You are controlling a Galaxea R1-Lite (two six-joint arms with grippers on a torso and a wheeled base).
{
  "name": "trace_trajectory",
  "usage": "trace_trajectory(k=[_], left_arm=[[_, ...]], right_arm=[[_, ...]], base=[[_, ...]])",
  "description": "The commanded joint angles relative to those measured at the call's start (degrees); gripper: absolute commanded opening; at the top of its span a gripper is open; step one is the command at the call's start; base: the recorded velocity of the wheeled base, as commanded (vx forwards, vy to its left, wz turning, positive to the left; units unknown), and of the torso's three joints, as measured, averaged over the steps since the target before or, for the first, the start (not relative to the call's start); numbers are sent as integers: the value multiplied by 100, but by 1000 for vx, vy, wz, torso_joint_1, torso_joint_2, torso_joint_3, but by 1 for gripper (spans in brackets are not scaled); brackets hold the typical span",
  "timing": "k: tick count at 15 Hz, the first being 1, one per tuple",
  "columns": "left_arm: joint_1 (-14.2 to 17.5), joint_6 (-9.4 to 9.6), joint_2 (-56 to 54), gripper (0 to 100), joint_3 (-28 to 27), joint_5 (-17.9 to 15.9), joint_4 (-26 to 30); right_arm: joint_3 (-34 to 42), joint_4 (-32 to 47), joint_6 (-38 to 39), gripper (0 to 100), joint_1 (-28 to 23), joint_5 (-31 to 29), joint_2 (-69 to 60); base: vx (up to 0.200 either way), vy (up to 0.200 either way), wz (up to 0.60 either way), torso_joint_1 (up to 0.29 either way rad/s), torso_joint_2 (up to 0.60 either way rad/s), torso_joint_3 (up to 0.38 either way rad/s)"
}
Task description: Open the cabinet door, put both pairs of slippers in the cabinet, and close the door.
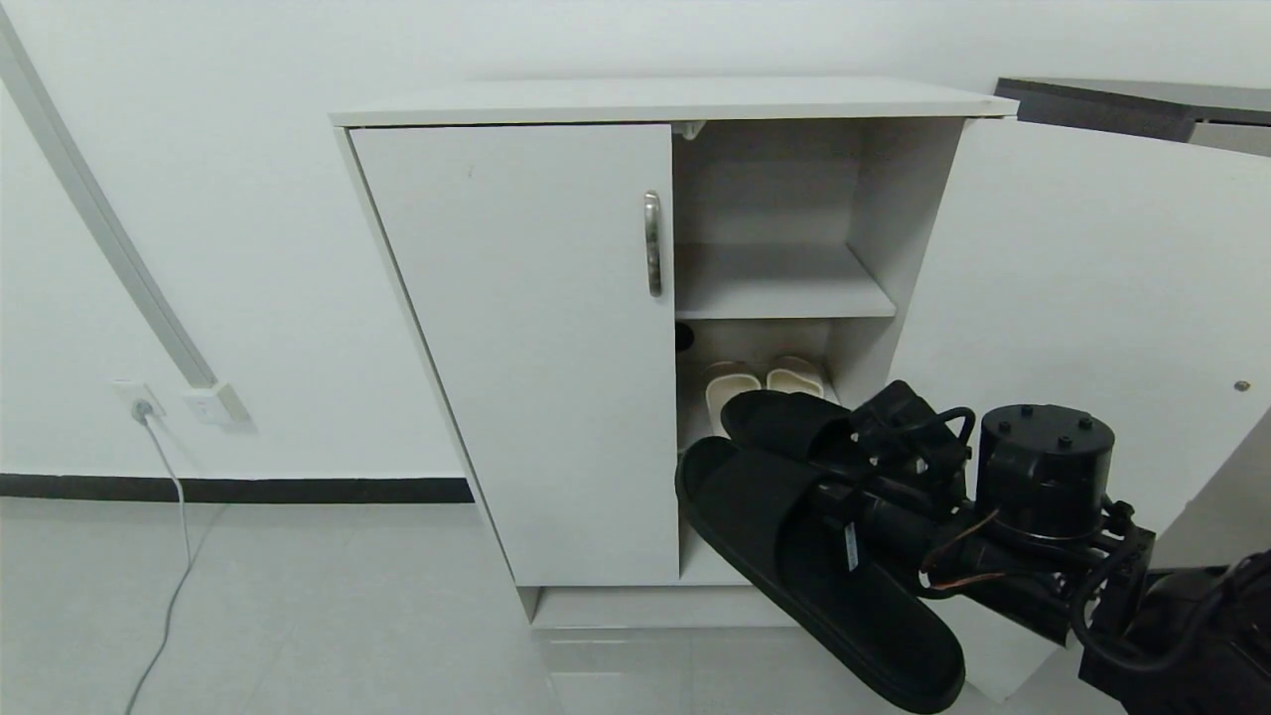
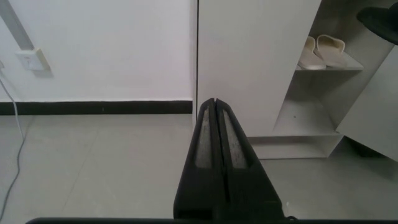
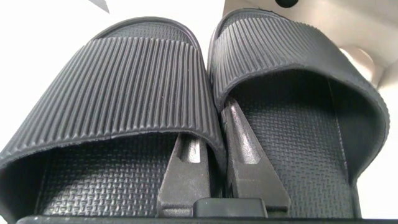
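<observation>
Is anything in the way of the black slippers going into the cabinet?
Nothing visible blocks them. The right door stands open, the black slippers hang before the open cabinet, and white slippers sit farther back inside.

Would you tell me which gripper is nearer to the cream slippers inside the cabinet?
Right. The right gripper, holding the black slippers, is just in front of the cream slippers; the left gripper is farther off, over the floor.

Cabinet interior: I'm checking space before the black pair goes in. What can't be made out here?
Left half: head view, behind the shut left door.
Dark thing at that door's edge: head view, mostly hidden, unidentifiable.
Bottom shelf: head view, mostly covered by the black slippers.
</observation>
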Motion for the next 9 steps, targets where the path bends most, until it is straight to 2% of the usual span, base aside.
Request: trace_trajectory(k=[1,9], left_arm=[[1,-2,7,0,0,1,-1],[1,-2,7,0,0,1,-1]], right_arm=[[20,-66,-3,0,-3,0,-7],[187,-506,-197,0,208,-246,178]], base=[[0,0,0,0,0,0],[0,0,0,0,0,0]])
